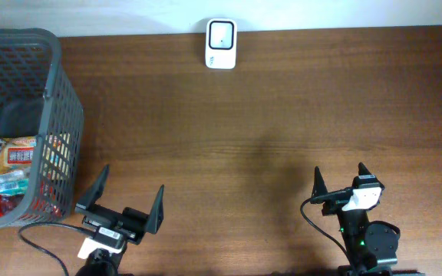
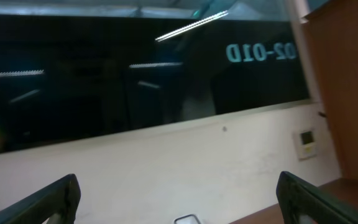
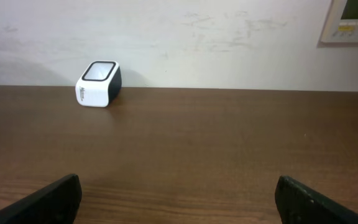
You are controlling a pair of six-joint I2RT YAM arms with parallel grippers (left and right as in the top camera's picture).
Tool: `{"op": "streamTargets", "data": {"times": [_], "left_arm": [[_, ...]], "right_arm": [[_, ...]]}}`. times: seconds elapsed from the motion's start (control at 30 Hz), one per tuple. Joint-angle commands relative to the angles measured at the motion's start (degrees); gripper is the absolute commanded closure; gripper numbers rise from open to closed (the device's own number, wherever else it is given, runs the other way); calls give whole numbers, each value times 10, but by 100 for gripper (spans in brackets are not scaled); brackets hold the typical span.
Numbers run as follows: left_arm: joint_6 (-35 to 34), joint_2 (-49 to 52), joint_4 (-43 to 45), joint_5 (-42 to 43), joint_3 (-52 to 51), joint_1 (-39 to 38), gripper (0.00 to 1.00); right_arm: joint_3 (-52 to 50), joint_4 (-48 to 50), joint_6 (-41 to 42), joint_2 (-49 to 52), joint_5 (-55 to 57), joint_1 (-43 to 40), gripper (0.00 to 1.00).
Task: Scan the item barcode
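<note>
The white barcode scanner (image 1: 221,44) stands at the table's far edge; in the right wrist view the scanner (image 3: 98,84) sits far ahead to the left, and only its top (image 2: 187,219) shows in the left wrist view. Several packaged items (image 1: 11,156) lie in the dark mesh basket (image 1: 52,84) at the left. My left gripper (image 1: 133,178) (image 2: 178,185) is open and empty at the near edge, just right of the basket and tilted up toward the wall. My right gripper (image 1: 340,169) (image 3: 178,186) is open and empty near the front right, facing the scanner.
The brown wooden table (image 1: 282,115) stretches between the grippers and the scanner. A white wall with a small control panel (image 3: 350,18) rises behind the table. A dark window (image 2: 135,74) fills the upper left wrist view.
</note>
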Motion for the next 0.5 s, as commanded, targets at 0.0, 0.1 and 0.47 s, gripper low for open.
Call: {"op": "streamTargets", "data": {"times": [0.0, 0.1, 0.47], "left_arm": [[-16, 38, -49, -18, 125, -1, 1], [-14, 172, -205, -1, 302, -1, 1], [107, 729, -802, 16, 1013, 63, 1]], "right_arm": [[-4, -2, 0, -3, 3, -3, 2], [-4, -2, 0, -3, 3, -3, 2], [-4, -2, 0, -3, 3, -3, 2]]}}
